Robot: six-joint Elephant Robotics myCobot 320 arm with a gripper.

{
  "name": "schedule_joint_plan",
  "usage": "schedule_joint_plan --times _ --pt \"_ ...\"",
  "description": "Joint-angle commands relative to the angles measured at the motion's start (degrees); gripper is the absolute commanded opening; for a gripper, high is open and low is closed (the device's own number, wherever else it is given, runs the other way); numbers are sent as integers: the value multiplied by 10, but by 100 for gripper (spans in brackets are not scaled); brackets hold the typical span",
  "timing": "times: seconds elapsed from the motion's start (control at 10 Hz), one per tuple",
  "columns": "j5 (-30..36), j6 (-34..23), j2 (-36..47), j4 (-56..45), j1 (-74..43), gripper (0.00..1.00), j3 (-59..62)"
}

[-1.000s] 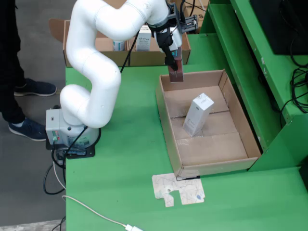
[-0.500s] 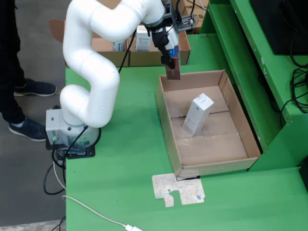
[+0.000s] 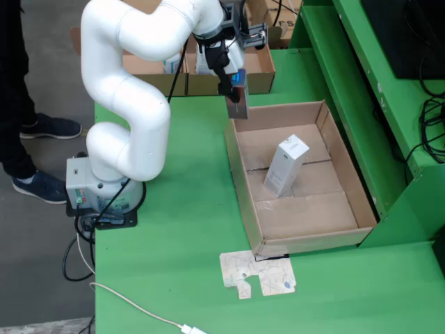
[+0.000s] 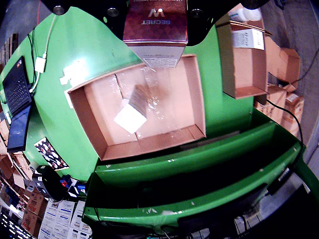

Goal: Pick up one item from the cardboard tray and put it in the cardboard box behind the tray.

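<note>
Mid-transfer: gripper (image 3: 235,89) clamped on maroon carton (image 3: 238,104) above cardboard tray (image 3: 243,188) far rim; next, carry over cardboard box (image 3: 261,76), release.

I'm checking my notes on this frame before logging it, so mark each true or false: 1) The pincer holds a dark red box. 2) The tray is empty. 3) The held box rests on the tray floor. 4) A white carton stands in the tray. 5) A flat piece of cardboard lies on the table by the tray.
1) True: the pincer grips a dark red box.
2) False: the tray has a white carton in it.
3) False: the box hangs in the air above the tray's far edge.
4) True: it stands, leaning a little.
5) True: a cardboard piece lies on the table at the tray's near corner.
</note>
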Motion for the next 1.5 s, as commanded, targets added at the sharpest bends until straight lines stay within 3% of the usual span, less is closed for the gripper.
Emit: schedule_joint_plan --times 0.0,1.1,1.4 --pt "-36 33 44 -33 54 0 10" --pt "-40 33 44 -34 59 0 10" --pt "-37 -36 15 29 65 0 10"
